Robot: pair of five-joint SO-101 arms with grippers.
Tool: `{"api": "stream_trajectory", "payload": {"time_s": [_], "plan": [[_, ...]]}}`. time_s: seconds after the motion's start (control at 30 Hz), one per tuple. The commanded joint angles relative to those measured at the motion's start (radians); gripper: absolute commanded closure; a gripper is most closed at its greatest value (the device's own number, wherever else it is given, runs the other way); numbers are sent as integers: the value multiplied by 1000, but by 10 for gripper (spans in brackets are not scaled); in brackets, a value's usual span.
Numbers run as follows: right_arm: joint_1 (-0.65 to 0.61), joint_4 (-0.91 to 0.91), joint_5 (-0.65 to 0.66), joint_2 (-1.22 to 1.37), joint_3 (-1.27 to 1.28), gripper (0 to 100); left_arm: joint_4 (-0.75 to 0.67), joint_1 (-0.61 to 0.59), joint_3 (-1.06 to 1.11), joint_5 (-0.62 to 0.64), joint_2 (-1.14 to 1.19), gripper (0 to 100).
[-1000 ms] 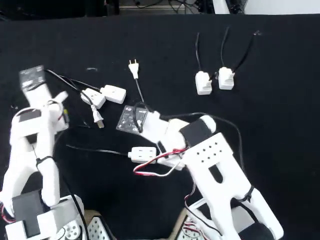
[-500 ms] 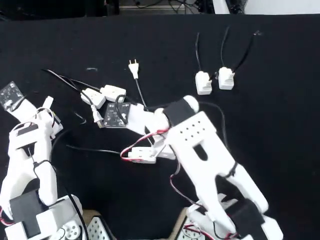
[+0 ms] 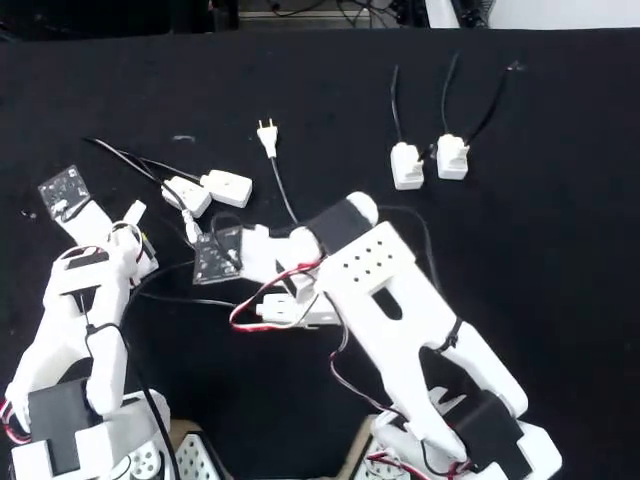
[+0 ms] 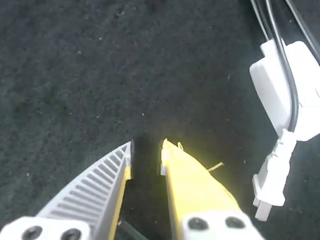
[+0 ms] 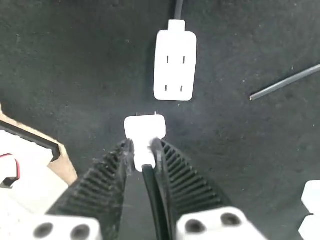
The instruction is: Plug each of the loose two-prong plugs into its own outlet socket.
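I have the black table under both arms. The right arm comes up from 6 o'clock and leans toward 10 o'clock across the middle. The left arm stands at 8 o'clock.

My right gripper is clamped tight on a white two-prong plug, with the plug's black lead running back between the fingers. The prongs face the outlet socket and stop just short of it, not touching. In the high view that socket lies near the table's centre, partly under the right arm's wrist, with a red wire looped over it.

My left gripper has its fingers a narrow gap apart with nothing between them, over bare cloth.

At 10 o'clock a far socket block and a near socket block lie close together, with a second plug just beside them. At 1 o'clock a white unit and a second white unit sit side by side, their leads running toward 12 o'clock. A third plug lies at 11 o'clock, with its prongs toward 12.
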Motion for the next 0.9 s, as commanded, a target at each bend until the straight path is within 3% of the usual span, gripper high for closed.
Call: {"api": "stream_trajectory", "payload": {"time_s": [0.0, 0.13, 0.87], "plan": [[-21, -23, 15, 1, -61, 988, -9, -62, -13, 8, -17, 887], [-21, -41, -34, 1, -56, 988, -9, -142, -18, 15, -15, 887], [20, -146, -41, 148, -102, 988, -15, -143, -19, 15, -15, 887]]}}
